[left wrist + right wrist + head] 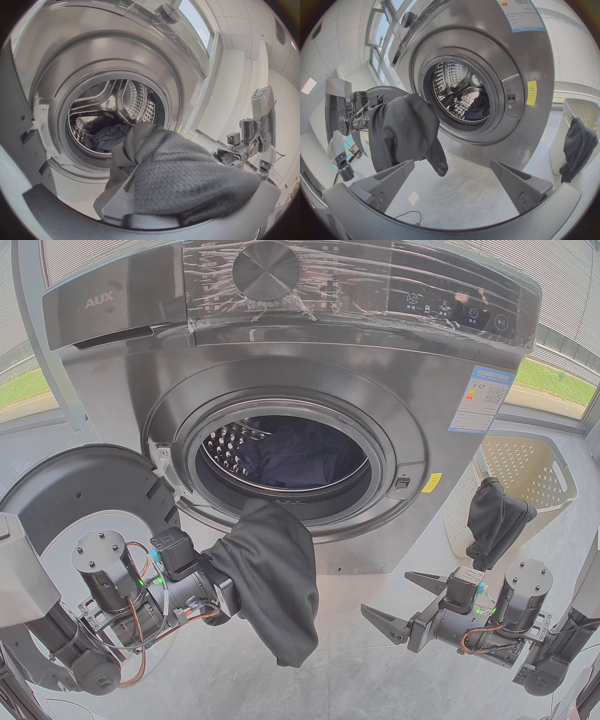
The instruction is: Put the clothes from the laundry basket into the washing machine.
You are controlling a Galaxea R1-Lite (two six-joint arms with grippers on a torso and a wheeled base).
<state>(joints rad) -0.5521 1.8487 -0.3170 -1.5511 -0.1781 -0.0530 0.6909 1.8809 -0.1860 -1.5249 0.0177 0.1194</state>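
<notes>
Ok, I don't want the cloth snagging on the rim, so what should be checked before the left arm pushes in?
1. Door swung open: ok.
2. Drum mouth unblocked, navy garment lies inside: ok.
3. Dark garment hangs from left gripper: ok.
4. Dark garment lifted to the drum mouth: not ok, mostly below the rim.
5. Right gripper open, off to the side: ok.
</notes>
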